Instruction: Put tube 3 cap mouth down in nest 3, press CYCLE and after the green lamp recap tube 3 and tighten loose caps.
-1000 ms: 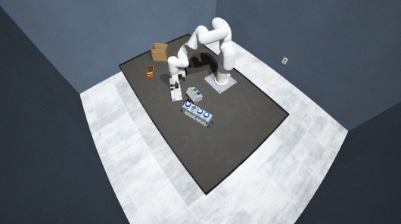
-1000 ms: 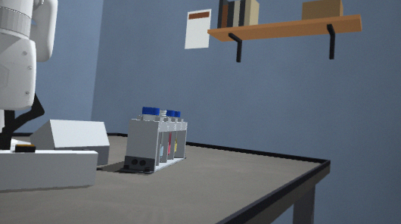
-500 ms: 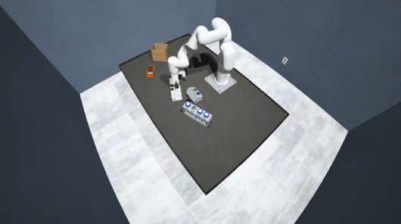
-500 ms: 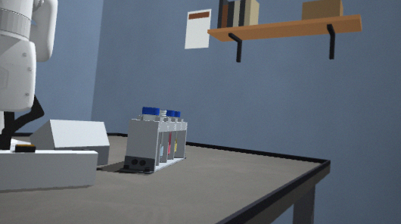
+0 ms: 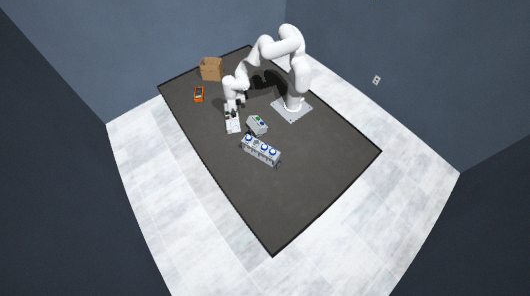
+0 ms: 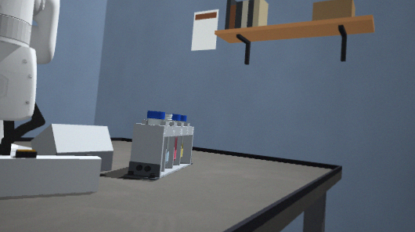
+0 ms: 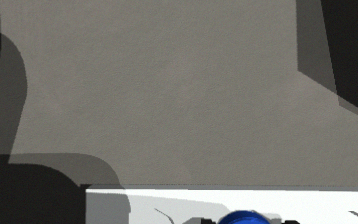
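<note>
The decapping station [image 5: 260,150] stands on the dark mat with three blue caps on it. One tube [image 5: 256,142] is without a cap, and its open mouth also shows in the exterior view [image 6: 168,117]. The white cap tray [image 5: 232,123] lies beside the key housing [image 5: 256,123]. My gripper [image 5: 230,112] is straight above the tray's far end, shut on a blue cap [image 7: 244,218]. The cap shows only at the bottom edge of the wrist view, over the white tray [image 7: 230,206]. I cannot tell whether the cap touches a nest. The lamps are not visible.
A cardboard box [image 5: 211,68] and an orange device [image 5: 199,94] lie at the mat's far corner. The arm's base [image 5: 291,106] stands behind the key housing, which also shows in the exterior view [image 6: 72,140]. A shelf [image 6: 294,28] hangs on the wall.
</note>
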